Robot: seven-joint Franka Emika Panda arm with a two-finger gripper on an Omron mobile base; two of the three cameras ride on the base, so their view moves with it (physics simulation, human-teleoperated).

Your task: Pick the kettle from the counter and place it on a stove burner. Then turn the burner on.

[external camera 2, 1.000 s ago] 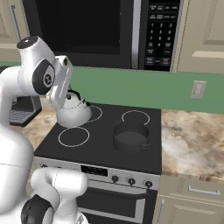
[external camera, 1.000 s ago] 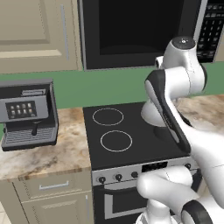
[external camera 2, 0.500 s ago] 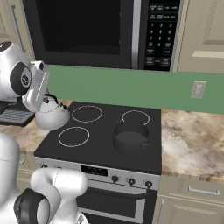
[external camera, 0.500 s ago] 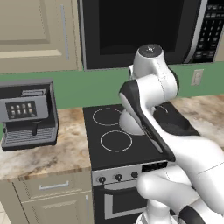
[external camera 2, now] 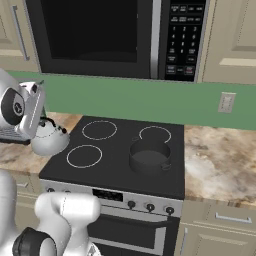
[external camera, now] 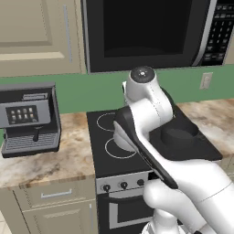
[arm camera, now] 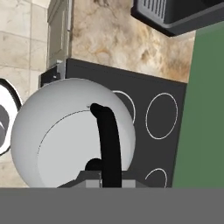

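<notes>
The silvery-white kettle (external camera 2: 50, 140) hangs in the air at the stove's left edge, beside the front-left stove burner (external camera 2: 84, 156). My gripper (external camera 2: 43, 120) is shut on its thin dark arched handle (arm camera: 107, 140) from above. In the hand view the kettle's dome (arm camera: 65, 135) sits right under the gripper (arm camera: 104, 176), over the cooktop's edge and the floor. White burner circles (arm camera: 162, 116) lie beyond it. In the left base view my arm covers most of the front-left burner (external camera: 114, 150).
A dark round pot (external camera 2: 149, 157) stands on the front-right burner. Control knobs (external camera 2: 132, 204) line the stove's front panel. A coffee machine (external camera: 29, 119) sits on the left counter (external camera: 55, 160). The microwave (external camera 2: 115, 35) hangs above the cooktop.
The arm has swung left with the kettle, from above the left burners out to the stove's left edge. Pot and coffee machine have stayed put.
</notes>
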